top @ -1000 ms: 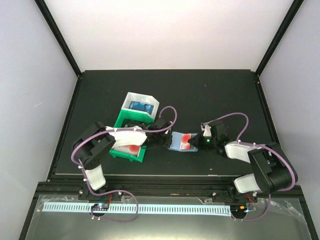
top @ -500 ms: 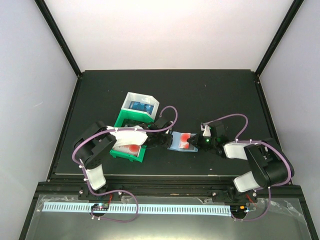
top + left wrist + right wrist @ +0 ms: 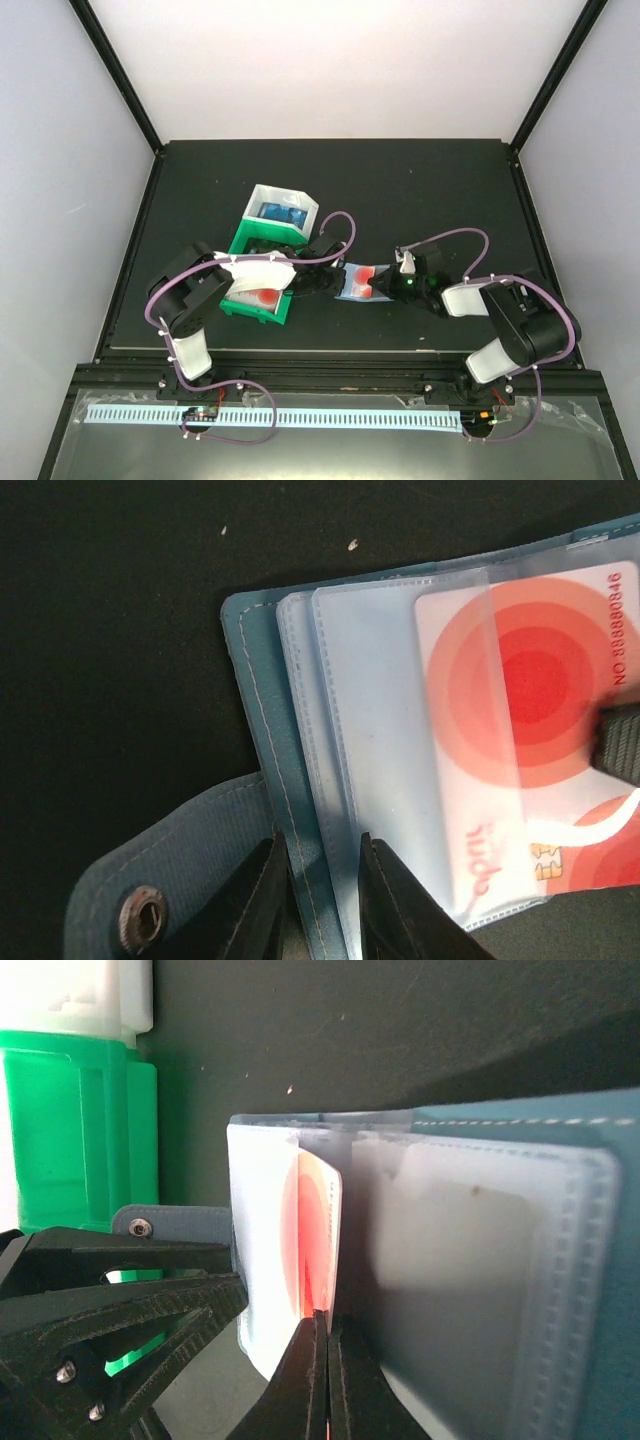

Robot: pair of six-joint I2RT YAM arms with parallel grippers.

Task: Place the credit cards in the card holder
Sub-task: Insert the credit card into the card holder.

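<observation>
The teal card holder lies open on the black table, its clear sleeves up. My left gripper is closing on its left edge; in the left wrist view the fingers straddle the teal cover and sleeves, with the snap tab beside them. My right gripper is shut on a red-and-white credit card. It holds the card edge-on, partly inside a clear sleeve. The card shows under the sleeve in the left wrist view.
A green bin with red-and-white cards stands just left of the left gripper. A white bin with blue cards stands behind it. The green bin also shows in the right wrist view.
My right gripper has moved left toward the card holder, and the red-and-white card has slid further under the sleeve. The left gripper has stayed put.
</observation>
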